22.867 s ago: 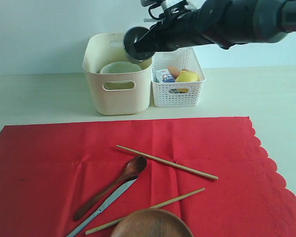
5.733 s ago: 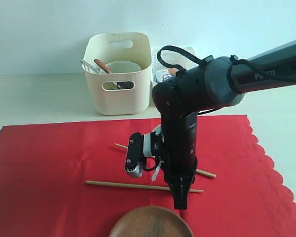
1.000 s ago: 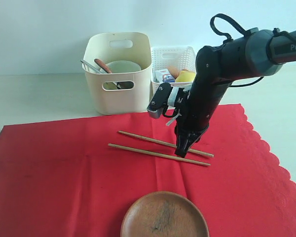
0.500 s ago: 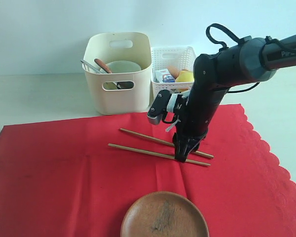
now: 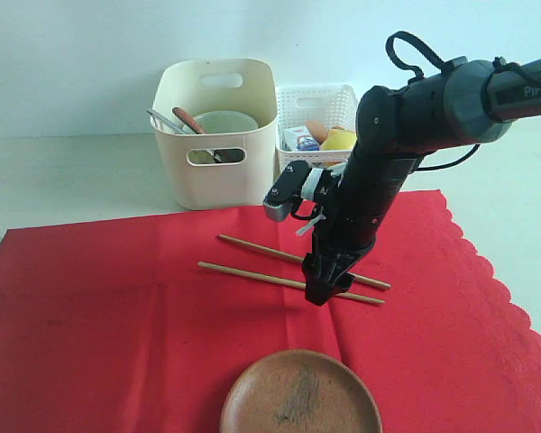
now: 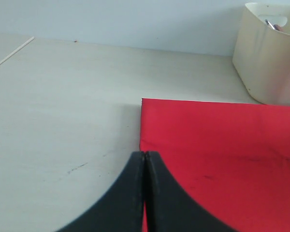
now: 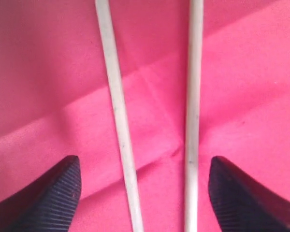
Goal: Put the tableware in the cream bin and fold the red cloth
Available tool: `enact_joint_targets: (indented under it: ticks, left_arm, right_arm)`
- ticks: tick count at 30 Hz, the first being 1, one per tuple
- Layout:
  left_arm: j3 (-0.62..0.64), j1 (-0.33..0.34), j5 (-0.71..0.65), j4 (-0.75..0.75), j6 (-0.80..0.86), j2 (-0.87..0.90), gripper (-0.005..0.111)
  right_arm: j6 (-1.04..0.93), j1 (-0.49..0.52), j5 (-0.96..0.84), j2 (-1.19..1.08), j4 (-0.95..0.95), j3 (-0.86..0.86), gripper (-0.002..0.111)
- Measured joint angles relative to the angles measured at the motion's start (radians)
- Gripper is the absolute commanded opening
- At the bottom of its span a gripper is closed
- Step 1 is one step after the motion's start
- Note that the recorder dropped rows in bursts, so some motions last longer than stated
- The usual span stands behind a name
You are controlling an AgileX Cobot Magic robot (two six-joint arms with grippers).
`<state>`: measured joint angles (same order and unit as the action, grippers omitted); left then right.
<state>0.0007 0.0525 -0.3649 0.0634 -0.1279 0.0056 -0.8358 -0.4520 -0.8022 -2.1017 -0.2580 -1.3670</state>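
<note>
**Red cloth** (image 5: 117, 316): spread flat and unfolded over the near part of the worktop (image 5: 63, 171).

**Cream bin** (image 5: 216, 162): upright beyond the cloth, toward the worktop's far edge, with a white bowl (image 5: 224, 122) inside.

**Round brown plate** (image 5: 299, 397): lies on the cloth by its near edge.

**Right tool** (image 5: 318, 290): points down at mid-cloth. Its jaws are spread wide and empty, straddling the two chopsticks (image 5: 261, 275).

**Left tool** (image 6: 145, 193): pressed closed on nothing, at the cloth's edge near a corner.

**Chopsticks:** lie side by side on the cloth, slightly apart.

**Step in hand (judged):** picking up the chopsticks.

**Next move:** it calls for lowering until the fingertips meet the cloth. The jaws then close so both sticks roll into one pinch. Plate and folding are not yet done.
</note>
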Motion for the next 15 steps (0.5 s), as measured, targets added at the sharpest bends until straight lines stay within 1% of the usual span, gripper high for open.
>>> enact_joint_targets:
  ticks: [4,11,14,15]
  left_arm:
    - [0.000,0.000,0.000,0.000,0.000,0.000,0.001]
    - [0.000,0.000,0.000,0.000,0.000,0.000,0.001]
    - [0.000,0.000,0.000,0.000,0.000,0.000,0.001]
    - [0.000,0.000,0.000,0.000,0.000,0.000,0.001]
  right_arm:
    - [0.000,0.000,0.028,-0.011,0.000,0.000,0.070]
    - [0.002,0.000,0.041,-0.025,0.000,0.000,0.061]
    - [0.010,0.000,0.045,-0.035,0.008,0.000,0.055]
    - [0.015,0.000,0.048,-0.037,0.010,0.000,0.050]
